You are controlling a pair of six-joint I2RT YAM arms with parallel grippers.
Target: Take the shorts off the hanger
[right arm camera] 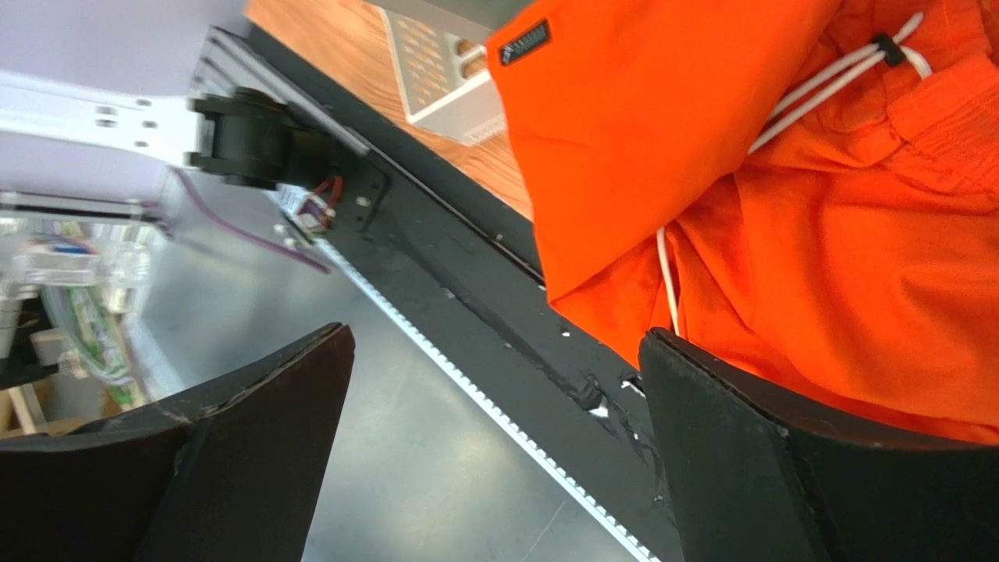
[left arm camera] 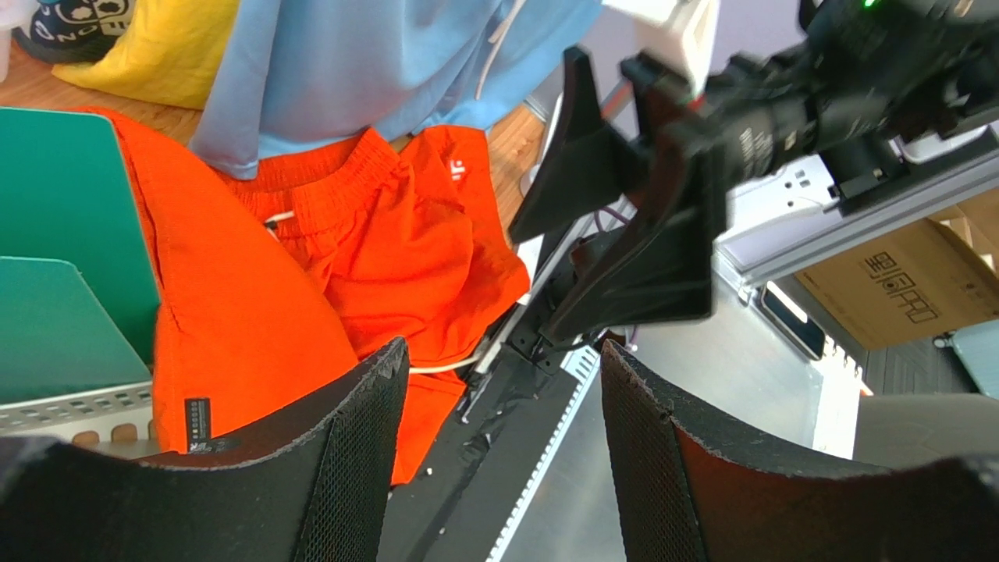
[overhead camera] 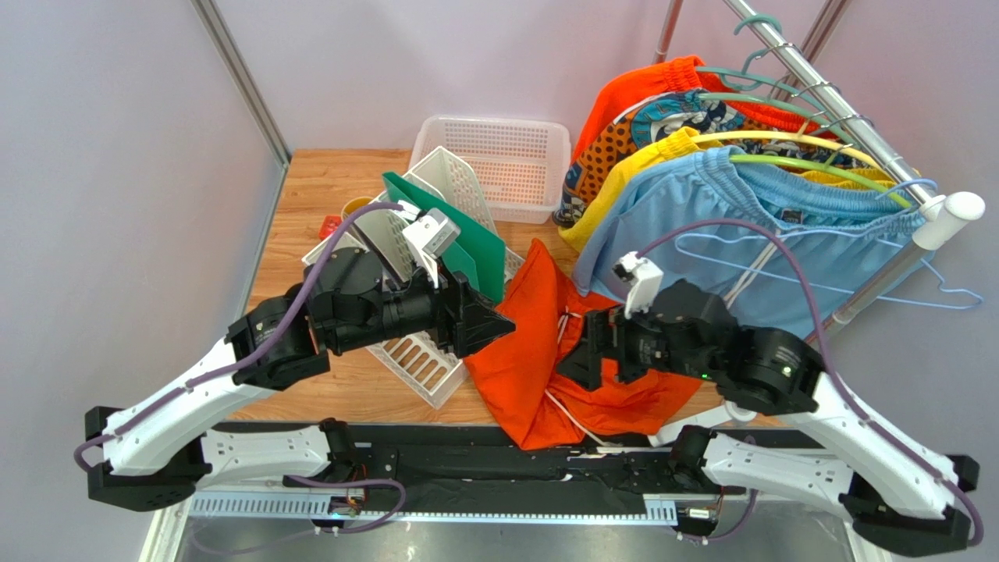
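Observation:
The bright orange shorts [overhead camera: 551,351] lie loose on the table's near edge between my two grippers, off any hanger; they also show in the left wrist view [left arm camera: 352,258] and the right wrist view [right arm camera: 762,176], white drawstring visible. The light blue shorts [overhead camera: 751,223] hang on a hanger on the metal rail [overhead camera: 844,111] at the right. My left gripper [overhead camera: 498,328] is open and empty, just left of the orange shorts. My right gripper [overhead camera: 575,363] is open and empty, over their right side. Both wrist views look past open fingers [left arm camera: 352,457] [right arm camera: 751,457].
A yellow pair [overhead camera: 633,164] and an orange-and-teal patterned pair [overhead camera: 639,123] hang on the same rail. A white basket [overhead camera: 498,164], a green board [overhead camera: 452,228] and a white rack [overhead camera: 405,351] stand on the wooden table at left. An empty light blue hanger [overhead camera: 938,287] dangles at right.

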